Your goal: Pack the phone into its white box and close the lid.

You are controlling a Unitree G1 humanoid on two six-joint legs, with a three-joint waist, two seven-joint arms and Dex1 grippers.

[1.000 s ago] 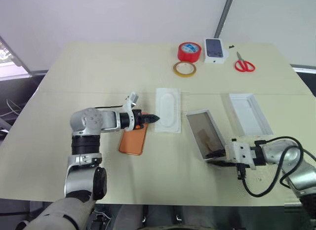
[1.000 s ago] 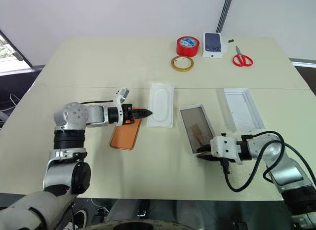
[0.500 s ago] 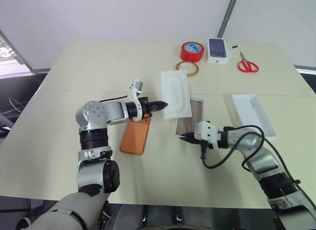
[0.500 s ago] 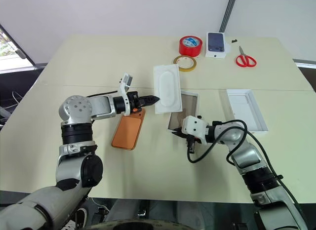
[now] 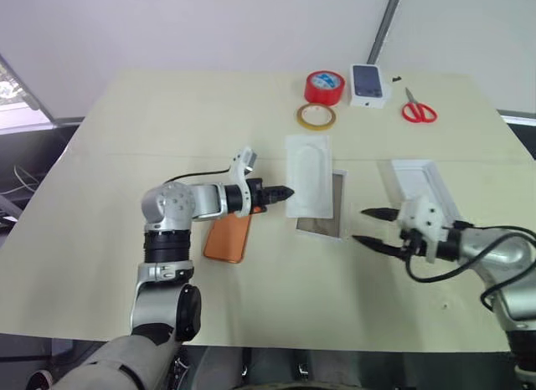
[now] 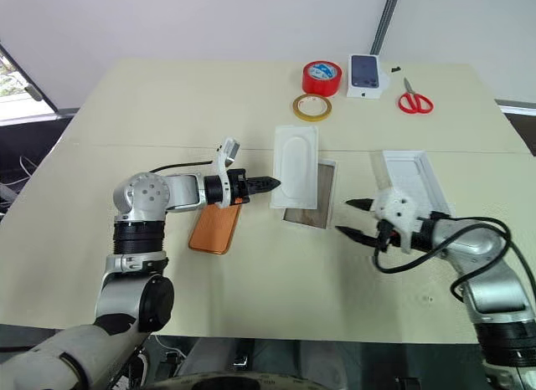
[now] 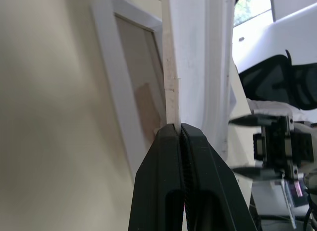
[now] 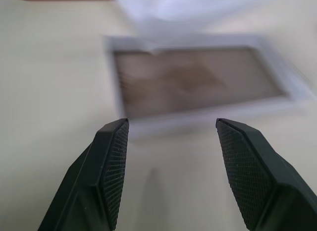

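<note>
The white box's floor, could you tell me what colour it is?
Brownish-grey, inside white walls; the white box shows it best in the right wrist view.

Pale beige table (image 5: 126,264), plain white wall (image 5: 209,26), perhaps a window (image 5: 10,93) at left

Lab or test room, plain beige table (image 5: 167,122), bare white wall (image 5: 209,26) (grey pole), tape rolls (image 5: 322,87), scissors (image 5: 417,110)
</note>
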